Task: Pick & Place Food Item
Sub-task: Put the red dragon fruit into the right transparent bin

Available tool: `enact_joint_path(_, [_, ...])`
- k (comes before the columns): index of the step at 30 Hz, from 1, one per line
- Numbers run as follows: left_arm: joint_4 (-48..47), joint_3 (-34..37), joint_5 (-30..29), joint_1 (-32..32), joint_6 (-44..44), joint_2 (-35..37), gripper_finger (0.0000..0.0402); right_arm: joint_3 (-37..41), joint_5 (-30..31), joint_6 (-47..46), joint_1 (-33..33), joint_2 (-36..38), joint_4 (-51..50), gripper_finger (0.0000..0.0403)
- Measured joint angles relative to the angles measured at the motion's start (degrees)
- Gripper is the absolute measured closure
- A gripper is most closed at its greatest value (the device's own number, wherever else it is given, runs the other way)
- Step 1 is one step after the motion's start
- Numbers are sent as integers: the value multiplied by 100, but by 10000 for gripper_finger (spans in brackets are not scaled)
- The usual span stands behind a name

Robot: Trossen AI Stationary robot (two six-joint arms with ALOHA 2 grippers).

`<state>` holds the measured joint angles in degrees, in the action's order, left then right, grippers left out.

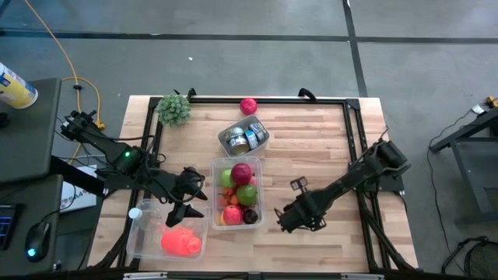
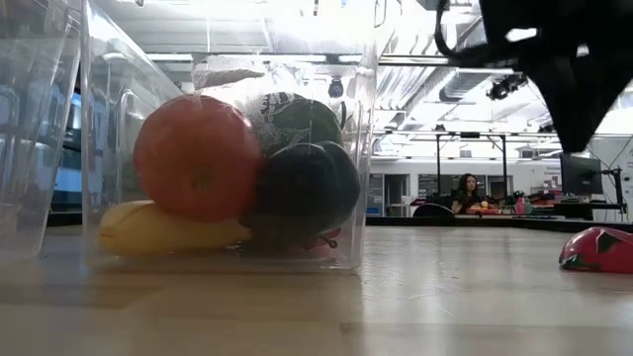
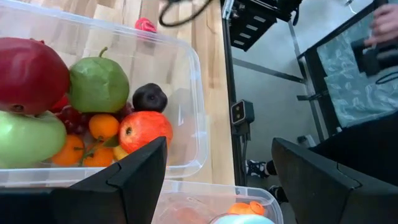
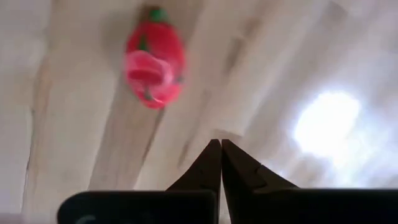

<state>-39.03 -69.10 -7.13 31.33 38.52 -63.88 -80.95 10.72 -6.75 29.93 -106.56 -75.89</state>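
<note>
A red food item with a green stem lies on the wooden table near its far edge; another shows in the right wrist view and in the low view. A clear bin in the table's middle holds several fruits. My right gripper is shut and hangs over bare wood to the right of that bin, with nothing between its fingers. My left gripper is open and empty, above a second clear bin at the near left.
The near-left bin holds an orange-red item and a white cap. A small clear tub with cans stands beyond the fruit bin. A green plant sits at the far left corner. Bare wood lies to the table's right.
</note>
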Motion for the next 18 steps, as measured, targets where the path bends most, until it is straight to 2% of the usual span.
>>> enact_joint_path(3, [2,0,11,42,1,0,120,0,116,-1011,-21,268,-215,402])
enact_joint_path(6, [2,0,11,73,0,0,120,-11,-256,-2025,-115,431,-179,401])
enact_joint_path(10, [2,0,9,72,0,0,120,-13,-641,-2662,-160,500,33,401])
enact_joint_path(15, [0,0,-7,72,0,0,120,-13,-485,-3287,-91,493,284,400])
enact_joint_path(18, [2,0,-9,72,2,0,120,-15,-280,-3803,-68,493,868,400])
